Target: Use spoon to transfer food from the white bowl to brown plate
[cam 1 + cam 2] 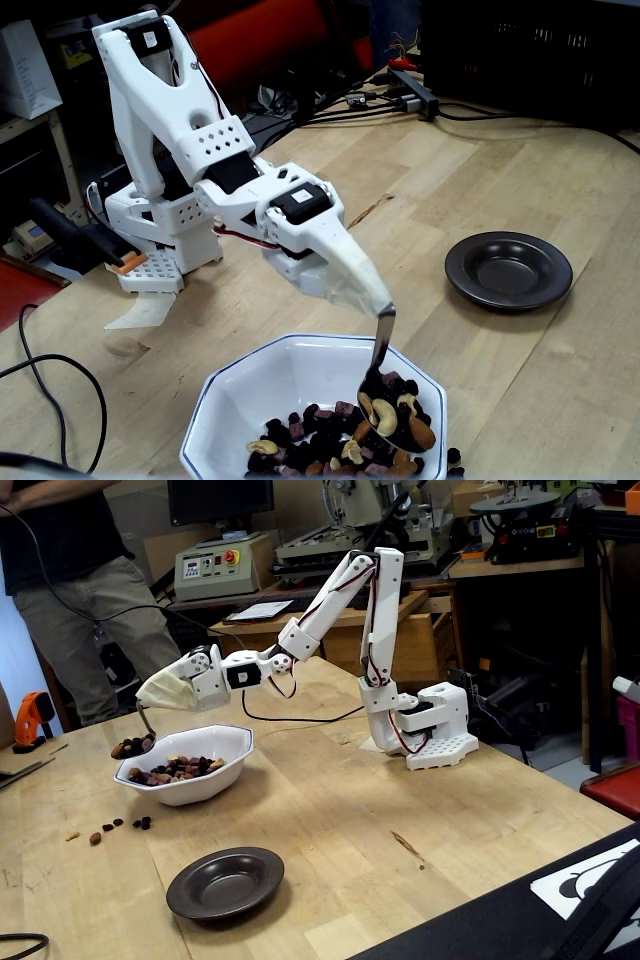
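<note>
The white bowl (262,368) (214,778) holds the food (312,442) (172,770), a mix of nuts and dark pieces. My gripper (378,303) (148,700), wrapped in a white cover, is shut on the handle of the spoon (382,342) (146,721). The spoon hangs down and its bowl is heaped with cashews, almonds and dark pieces (396,418) (133,746). It sits just above the food at the bowl's edge, at its left rim in a fixed view. The brown plate (465,270) (190,892) is empty and stands apart from the bowl.
Several spilled food pieces (112,827) lie on the wooden table left of the bowl in a fixed view. The arm's white base (160,240) (432,730) stands at the back. Cables (45,375) run along the table edge. A person (70,590) stands behind the table.
</note>
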`<act>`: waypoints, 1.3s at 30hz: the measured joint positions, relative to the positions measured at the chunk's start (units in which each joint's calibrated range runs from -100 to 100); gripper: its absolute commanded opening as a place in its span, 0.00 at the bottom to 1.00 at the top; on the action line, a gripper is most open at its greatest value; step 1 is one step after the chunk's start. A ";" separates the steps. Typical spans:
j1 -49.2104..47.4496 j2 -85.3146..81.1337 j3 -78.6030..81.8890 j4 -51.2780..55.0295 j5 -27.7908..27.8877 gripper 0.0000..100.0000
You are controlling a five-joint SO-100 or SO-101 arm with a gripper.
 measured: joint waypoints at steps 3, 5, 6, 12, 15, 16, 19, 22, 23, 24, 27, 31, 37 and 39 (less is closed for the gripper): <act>-1.31 -3.26 0.00 1.93 0.00 0.04; -2.55 -5.41 0.00 2.57 0.20 0.04; -3.21 -6.35 0.00 2.65 0.20 0.04; -7.45 -10.82 0.00 2.65 0.29 0.04; -9.42 -11.34 0.00 2.65 0.29 0.04; -10.07 -11.34 0.00 2.65 0.29 0.04; -12.12 -11.34 0.00 2.65 0.29 0.04; -14.23 -11.34 0.00 2.65 0.29 0.04; -15.04 -11.34 0.00 2.65 0.29 0.04; -15.84 -11.34 0.00 2.65 0.29 0.04; -17.81 -11.42 0.00 2.65 0.29 0.04; -19.71 -11.42 0.00 2.65 0.29 0.04; -23.43 -11.42 0.00 2.65 0.29 0.04; -25.11 -11.42 0.17 2.65 0.29 0.04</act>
